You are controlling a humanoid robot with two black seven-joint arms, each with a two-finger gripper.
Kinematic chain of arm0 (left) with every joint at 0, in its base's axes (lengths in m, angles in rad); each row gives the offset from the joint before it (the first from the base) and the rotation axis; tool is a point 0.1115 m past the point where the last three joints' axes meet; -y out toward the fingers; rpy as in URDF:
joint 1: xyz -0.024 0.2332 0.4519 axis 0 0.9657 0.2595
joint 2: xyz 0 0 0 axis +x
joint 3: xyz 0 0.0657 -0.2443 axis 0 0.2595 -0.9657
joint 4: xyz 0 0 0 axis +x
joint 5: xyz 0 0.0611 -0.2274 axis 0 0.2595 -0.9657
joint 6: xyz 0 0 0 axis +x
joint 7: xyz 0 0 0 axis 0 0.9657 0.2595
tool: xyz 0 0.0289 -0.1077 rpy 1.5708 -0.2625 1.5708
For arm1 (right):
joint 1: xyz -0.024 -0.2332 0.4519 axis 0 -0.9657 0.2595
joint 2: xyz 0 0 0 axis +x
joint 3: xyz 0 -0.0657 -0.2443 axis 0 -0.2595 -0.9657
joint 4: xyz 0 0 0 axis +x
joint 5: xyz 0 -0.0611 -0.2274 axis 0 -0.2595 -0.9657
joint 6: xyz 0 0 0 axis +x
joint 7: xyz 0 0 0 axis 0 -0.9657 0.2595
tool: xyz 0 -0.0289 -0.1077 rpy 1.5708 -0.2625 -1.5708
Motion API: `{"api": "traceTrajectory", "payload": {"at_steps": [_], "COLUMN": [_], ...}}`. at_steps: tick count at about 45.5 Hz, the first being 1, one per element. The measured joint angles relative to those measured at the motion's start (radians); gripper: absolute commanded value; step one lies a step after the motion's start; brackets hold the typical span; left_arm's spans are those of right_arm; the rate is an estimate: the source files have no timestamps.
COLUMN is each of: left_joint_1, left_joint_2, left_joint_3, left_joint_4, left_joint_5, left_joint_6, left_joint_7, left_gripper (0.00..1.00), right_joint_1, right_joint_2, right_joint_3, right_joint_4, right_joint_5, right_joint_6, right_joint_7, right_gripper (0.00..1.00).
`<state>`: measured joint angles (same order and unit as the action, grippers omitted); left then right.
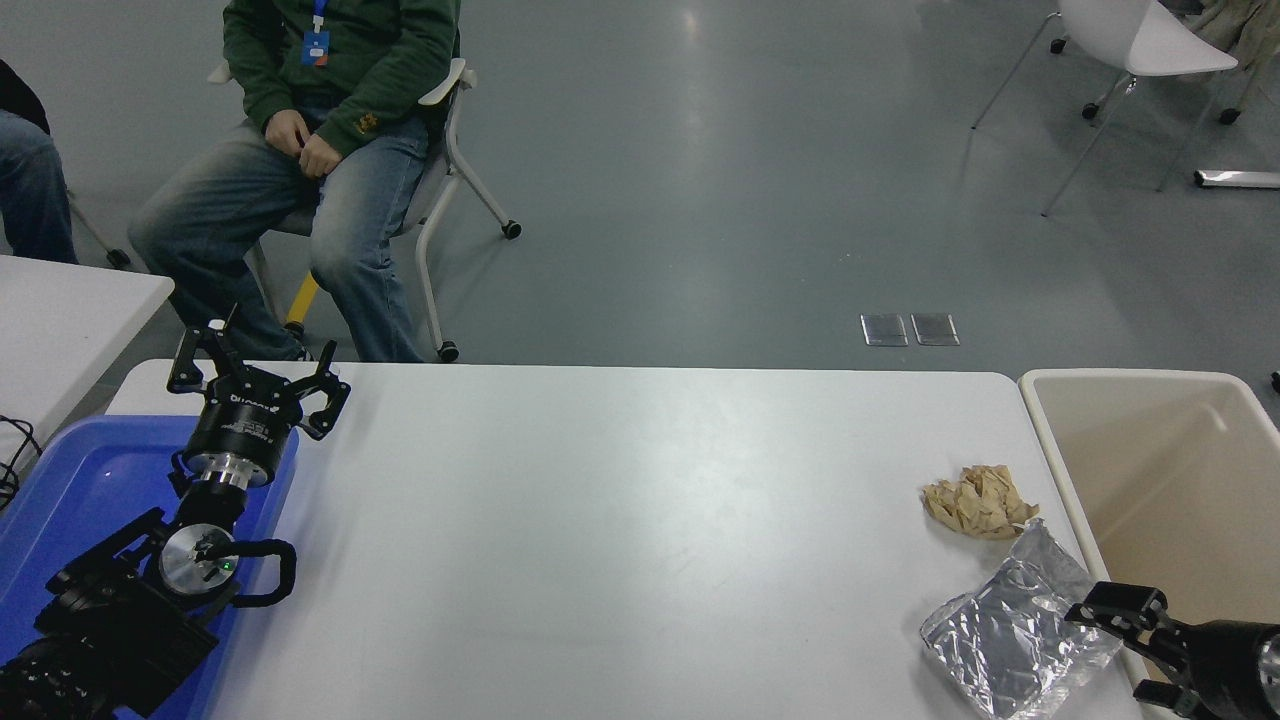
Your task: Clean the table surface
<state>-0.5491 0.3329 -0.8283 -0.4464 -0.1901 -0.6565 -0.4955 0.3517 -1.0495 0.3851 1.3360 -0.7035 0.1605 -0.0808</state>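
My right gripper (pixel 1135 645) at foil bag's (pixel 1020 632) right edge, fingers spread, holding nothing. Foil bag lies on white worktop (pixel 620 540), directly left of fingers, long axis diagonal. Crumpled brown paper (pixel 980 502) just beyond foil bag. Beige bin (pixel 1050 440) right of foil bag. Left gripper (pixel 258 385) parked far left over blue tray (pixel 70 480), fingers spread, empty; right arm nearer.

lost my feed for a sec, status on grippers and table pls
Left gripper open, parked over blue tray. Right gripper open at foil bag, holding nothing. Table surface not clear: foil bag and crumpled paper by beige bin.
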Motion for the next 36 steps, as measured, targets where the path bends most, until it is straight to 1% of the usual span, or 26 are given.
{"api": "traceTrajectory", "payload": {"at_steps": [13, 17, 21, 23, 26, 28, 31, 32, 34, 35, 36], "left_joint_1": [0.000, 0.000, 0.000, 0.000, 0.000, 0.000, 0.000, 0.000, 0.000, 0.000, 0.000], "left_joint_2": [0.000, 0.000, 0.000, 0.000, 0.000, 0.000, 0.000, 0.000, 0.000, 0.000, 0.000], "left_joint_3": [0.000, 0.000, 0.000, 0.000, 0.000, 0.000, 0.000, 0.000, 0.000, 0.000, 0.000], "left_joint_4": [0.000, 0.000, 0.000, 0.000, 0.000, 0.000, 0.000, 0.000, 0.000, 0.000, 0.000], "left_joint_5": [0.000, 0.000, 0.000, 0.000, 0.000, 0.000, 0.000, 0.000, 0.000, 0.000, 0.000], "left_joint_6": [0.000, 0.000, 0.000, 0.000, 0.000, 0.000, 0.000, 0.000, 0.000, 0.000, 0.000], "left_joint_7": [0.000, 0.000, 0.000, 0.000, 0.000, 0.000, 0.000, 0.000, 0.000, 0.000, 0.000], "left_gripper": [1.00, 1.00, 1.00, 1.00, 1.00, 1.00, 1.00, 1.00, 1.00, 1.00, 1.00], "right_joint_1": [-0.001, -0.002, -0.002, -0.002, -0.002, -0.002, -0.003, -0.003, -0.003, -0.003, -0.002], "right_joint_2": [0.086, 0.104, 0.124, 0.136, 0.150, 0.157, 0.166, 0.169, 0.173, 0.175, 0.176], "right_joint_3": [-0.002, -0.003, -0.004, -0.004, -0.004, -0.004, -0.004, -0.004, -0.006, -0.008, -0.011], "right_joint_4": [-0.096, -0.114, -0.136, -0.148, -0.162, -0.169, -0.178, -0.181, -0.184, -0.186, -0.188], "right_joint_5": [-0.004, -0.008, -0.011, -0.013, -0.014, -0.015, -0.016, -0.017, -0.017, -0.017, -0.017], "right_joint_6": [-0.019, -0.021, -0.023, -0.023, -0.024, -0.024, -0.025, -0.025, -0.025, -0.025, -0.024], "right_joint_7": [-0.003, -0.003, -0.003, -0.003, -0.003, -0.003, -0.002, -0.001, 0.001, 0.002, 0.002], "right_gripper": [0.93, 0.88, 0.85, 0.81, 0.77, 0.70, 0.55, 0.49, 0.33, 0.28, 0.24]}}
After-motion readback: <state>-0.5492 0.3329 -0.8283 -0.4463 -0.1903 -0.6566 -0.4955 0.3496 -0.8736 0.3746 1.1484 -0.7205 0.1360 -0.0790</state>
